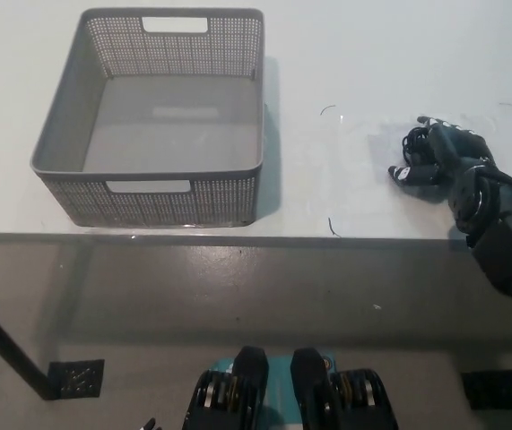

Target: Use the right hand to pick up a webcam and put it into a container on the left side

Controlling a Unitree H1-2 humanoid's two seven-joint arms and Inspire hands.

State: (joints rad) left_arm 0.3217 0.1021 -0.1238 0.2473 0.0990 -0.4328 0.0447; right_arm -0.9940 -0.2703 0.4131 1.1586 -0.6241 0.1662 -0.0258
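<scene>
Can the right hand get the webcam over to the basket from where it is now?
Probably yes. The right hand is curled over the webcam, and bare table lies between it and the open-topped basket.

Looks like a lab/test space to me: I'm stood at a plain white table (345,54) w/ a grey perforated plastic basket (148,193) and a webcam on it, bare grey floor (238,296) below, and a dark table leg (4,345) on a black foot plate (76,378).
</scene>
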